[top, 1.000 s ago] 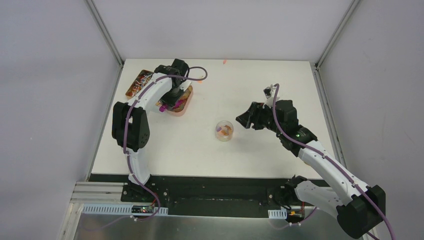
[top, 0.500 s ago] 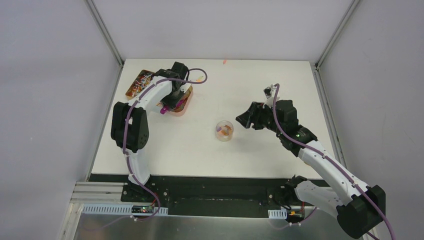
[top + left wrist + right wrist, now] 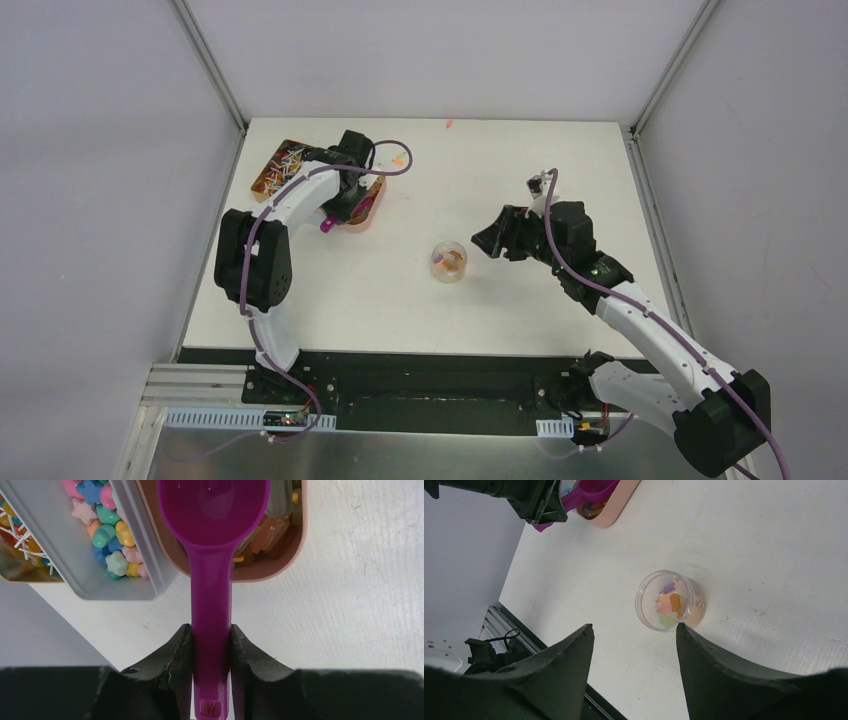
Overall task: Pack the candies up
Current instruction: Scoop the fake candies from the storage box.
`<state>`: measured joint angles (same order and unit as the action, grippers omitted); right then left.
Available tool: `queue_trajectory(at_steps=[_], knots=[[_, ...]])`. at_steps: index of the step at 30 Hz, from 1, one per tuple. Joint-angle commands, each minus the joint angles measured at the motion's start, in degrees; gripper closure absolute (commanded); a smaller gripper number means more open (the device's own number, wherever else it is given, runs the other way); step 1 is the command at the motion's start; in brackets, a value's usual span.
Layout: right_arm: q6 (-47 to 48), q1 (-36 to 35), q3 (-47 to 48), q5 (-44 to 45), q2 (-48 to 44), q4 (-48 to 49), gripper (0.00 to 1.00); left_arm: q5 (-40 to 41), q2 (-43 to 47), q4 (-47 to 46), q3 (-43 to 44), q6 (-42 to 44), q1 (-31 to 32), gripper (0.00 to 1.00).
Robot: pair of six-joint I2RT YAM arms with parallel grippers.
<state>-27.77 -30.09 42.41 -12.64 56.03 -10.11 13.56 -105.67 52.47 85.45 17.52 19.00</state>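
Left end effector pinches the magenta scoop; right end effector spread, apparently beside the jar.

Scoop past the top edge, amber candies partly behind.

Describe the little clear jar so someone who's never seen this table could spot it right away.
Start at the white table and look near its middle, well to the right of the pink tray at the far left. There a small round clear jar stands on its own, open-topped. Unlike the long tray, it is see-through and holds just a few candies, orange, purple and green.
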Motion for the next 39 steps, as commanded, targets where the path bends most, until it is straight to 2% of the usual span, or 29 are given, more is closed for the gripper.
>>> queue_trajectory(at_steps=[1,10,16,34,39], knots=[[-0.4,0.1,0.3,0.4,-1.1,2.8,0.36,0.2,3.6,-1.9,-1.5,0.7,-0.9,1.0],[-0.6,0.1,0.1,0.3,-1.0,3.2,0.36,1.5,3.8,-4.5,-2.4,1.1,-1.1,1.0],[-0.4,0.1,0.2,0.5,-1.2,3.2,0.36,1.9,5.5,-7.2,-5.9,1.3,-1.1,1.0],[0.9,0.1,0.1,1.1,-1.6,2.5,0.35,1.0,16.2,-18.3,-16.9,3.5,-1.8,1.0],[1.5,0.1,0.1,1.2,-1.8,2.3,0.35,-1.9,20.7,-20.3,-19.0,5.0,-1.7,1.0]])
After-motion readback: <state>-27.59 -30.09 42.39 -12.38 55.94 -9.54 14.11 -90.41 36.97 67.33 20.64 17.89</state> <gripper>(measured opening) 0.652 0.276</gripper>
